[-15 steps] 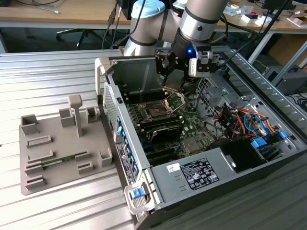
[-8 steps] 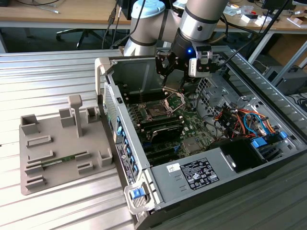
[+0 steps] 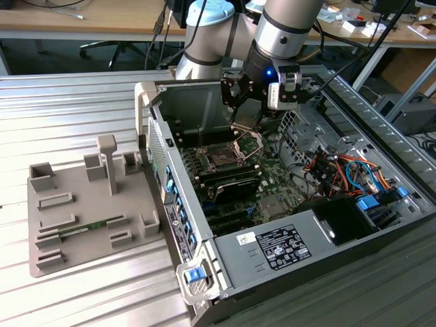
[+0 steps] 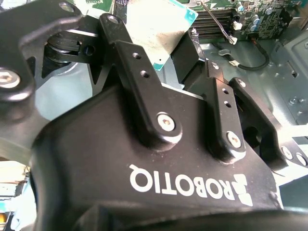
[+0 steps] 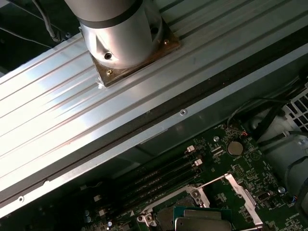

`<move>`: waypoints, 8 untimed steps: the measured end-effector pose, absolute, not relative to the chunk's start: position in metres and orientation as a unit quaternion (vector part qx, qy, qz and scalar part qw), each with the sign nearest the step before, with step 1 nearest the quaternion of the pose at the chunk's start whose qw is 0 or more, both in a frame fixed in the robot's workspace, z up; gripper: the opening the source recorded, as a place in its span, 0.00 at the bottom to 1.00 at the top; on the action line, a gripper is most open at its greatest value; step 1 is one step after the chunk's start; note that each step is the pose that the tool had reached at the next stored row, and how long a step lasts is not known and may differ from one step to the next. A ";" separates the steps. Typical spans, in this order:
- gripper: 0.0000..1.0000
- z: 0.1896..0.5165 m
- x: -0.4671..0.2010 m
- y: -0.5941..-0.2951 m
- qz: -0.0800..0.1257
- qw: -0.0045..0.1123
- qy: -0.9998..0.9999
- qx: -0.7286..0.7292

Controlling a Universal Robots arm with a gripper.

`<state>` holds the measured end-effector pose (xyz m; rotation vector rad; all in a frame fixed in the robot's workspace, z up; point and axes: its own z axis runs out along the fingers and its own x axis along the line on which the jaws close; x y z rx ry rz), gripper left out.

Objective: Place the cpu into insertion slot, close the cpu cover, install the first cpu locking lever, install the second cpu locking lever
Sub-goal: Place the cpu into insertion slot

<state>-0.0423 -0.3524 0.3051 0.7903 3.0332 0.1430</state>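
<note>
My gripper (image 3: 244, 129) hangs inside the open computer case, just above the green circuit board. In the second wrist view the gripper (image 4: 161, 44) is shut on the cpu (image 4: 154, 29), a flat square chip with a pale metal top and a teal edge. The first wrist view shows the cpu (image 5: 202, 222) hovering over the socket area. The insertion slot (image 3: 222, 158) is a black square with a silver rim, below and to the exterior view's left of the gripper. Beside the slot, the cpu cover (image 3: 249, 144) stands raised on its hinge, and its silver frame (image 5: 239, 191) is swung away.
Long black memory slots (image 5: 163, 173) run beside the socket. The case's metal wall (image 3: 170, 191) stands at the exterior view's left, the power supply (image 3: 286, 245) is in front and coloured cables (image 3: 340, 170) are at the right. A grey fixture tray (image 3: 82, 204) lies on the ribbed table.
</note>
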 end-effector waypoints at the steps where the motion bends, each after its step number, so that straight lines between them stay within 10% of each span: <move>1: 0.54 0.305 -0.042 -0.352 0.046 0.002 0.967 0.252; 8: 0.54 0.305 -0.042 -0.352 0.046 0.002 0.966 0.254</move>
